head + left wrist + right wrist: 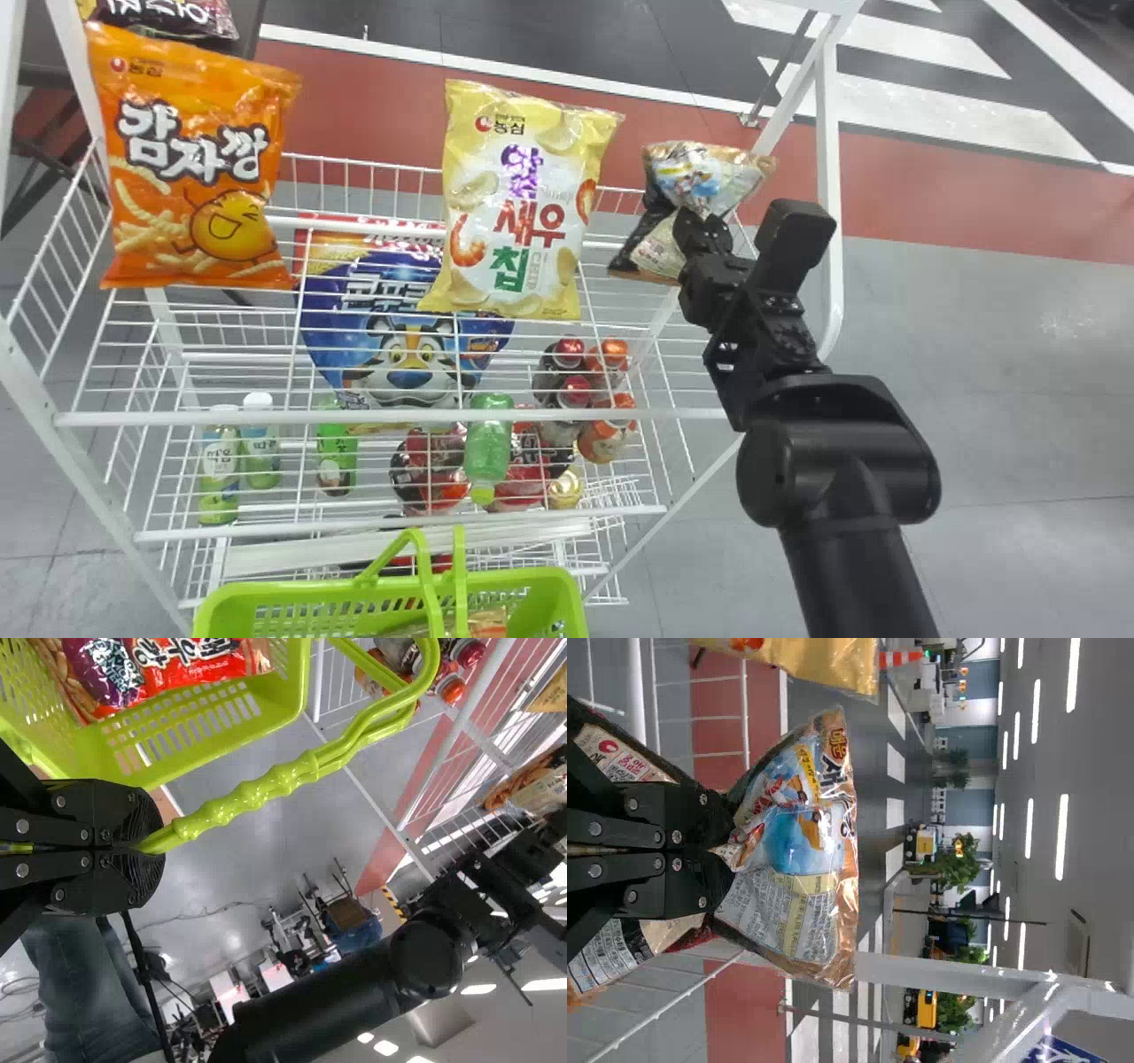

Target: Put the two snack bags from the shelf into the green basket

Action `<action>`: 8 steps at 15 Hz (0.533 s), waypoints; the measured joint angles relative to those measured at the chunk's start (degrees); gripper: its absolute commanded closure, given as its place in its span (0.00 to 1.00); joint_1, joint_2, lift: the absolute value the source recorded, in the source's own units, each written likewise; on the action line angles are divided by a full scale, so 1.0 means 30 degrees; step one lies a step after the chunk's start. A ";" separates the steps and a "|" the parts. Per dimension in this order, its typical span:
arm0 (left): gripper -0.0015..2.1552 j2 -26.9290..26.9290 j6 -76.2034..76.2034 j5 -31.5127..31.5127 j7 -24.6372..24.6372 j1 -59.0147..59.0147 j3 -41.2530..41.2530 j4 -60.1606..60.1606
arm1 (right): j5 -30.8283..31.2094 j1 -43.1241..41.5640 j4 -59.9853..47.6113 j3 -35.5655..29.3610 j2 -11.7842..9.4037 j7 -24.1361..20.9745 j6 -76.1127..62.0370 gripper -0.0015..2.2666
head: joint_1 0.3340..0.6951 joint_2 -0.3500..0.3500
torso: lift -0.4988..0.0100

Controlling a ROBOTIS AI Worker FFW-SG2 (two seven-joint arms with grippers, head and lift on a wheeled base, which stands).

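My right gripper (693, 232) is at the right end of the top shelf, shut on a crumpled snack bag (704, 173) that bulges out above and below the pinch. In the right wrist view the right gripper (728, 850) squeezes the middle of this snack bag (802, 837), which folds around the fingers. The green basket (540, 589) stands low in front of the shelf. My left gripper (146, 846) is shut on the basket's handle (252, 796). Inside the green basket (199, 731) lies a red and purple snack bag (182, 660).
An orange snack bag (190, 168) and a yellow one (527, 204) stand on the white wire shelf (354, 415), left of the right arm. A blue cereal bag (399, 328) and several bottles are lower down. A white rack post (828, 195) rises beside the right gripper.
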 measured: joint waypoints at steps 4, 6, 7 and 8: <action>0.79 -0.0001 -0.0105 -0.0050 -0.0029 0.0000 -0.0042 -0.0024 | -0.1163 0.2612 -0.5280 -0.0010 -0.0142 0.0599 0.2136 0.99 | 1.00 0.00 | 0.96; 0.79 0.0000 -0.0160 -0.0051 -0.0079 0.0000 -0.0037 -0.0042 | -0.1673 0.4063 -0.8058 -0.0090 -0.0148 0.0714 0.4328 0.99 | 1.00 0.00 | 0.96; 0.79 0.0000 -0.0171 -0.0051 -0.0100 0.0000 -0.0035 -0.0049 | -0.1962 0.4877 -0.9452 -0.0196 -0.0148 0.0734 0.5730 0.99 | 1.00 0.00 | 0.96; 0.79 0.0000 -0.0174 -0.0051 -0.0105 0.0000 -0.0034 -0.0054 | -0.2234 0.5737 -1.0737 -0.0337 -0.0141 0.0741 0.6960 0.99 | 1.00 0.00 | 0.96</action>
